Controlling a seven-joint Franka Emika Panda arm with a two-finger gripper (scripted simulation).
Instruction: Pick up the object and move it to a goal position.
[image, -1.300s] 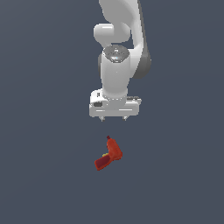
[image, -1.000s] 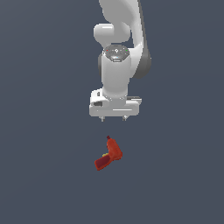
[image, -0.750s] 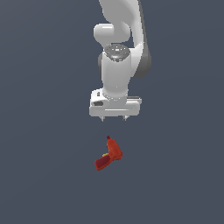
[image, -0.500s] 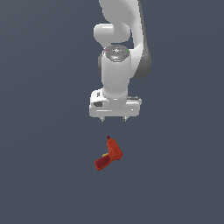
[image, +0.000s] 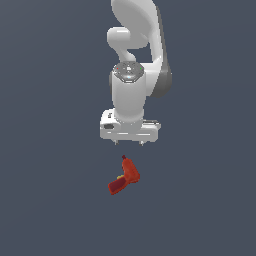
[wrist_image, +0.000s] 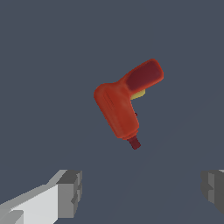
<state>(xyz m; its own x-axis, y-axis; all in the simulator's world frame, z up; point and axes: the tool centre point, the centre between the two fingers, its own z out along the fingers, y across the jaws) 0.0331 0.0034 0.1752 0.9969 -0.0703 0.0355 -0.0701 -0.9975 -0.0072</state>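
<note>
The object is a small toy power drill (image: 125, 176) with an orange-red body, a darker red handle, a yellow trigger and a dark tip. It lies on the grey floor just in front of my gripper (image: 129, 143). In the wrist view the drill (wrist_image: 124, 103) lies flat, its dark tip pointing toward my gripper (wrist_image: 142, 192). The gripper is open, with its two grey fingertips (wrist_image: 70, 193) spread wide and nothing between them. It hangs clear of the drill, not touching it.
A plain dark grey floor (image: 50, 200) spreads all around the drill. The white arm (image: 135, 60) rises behind the gripper.
The arm has crept very slightly toward the drill. The drill has not moved and the fingers remain spread.
</note>
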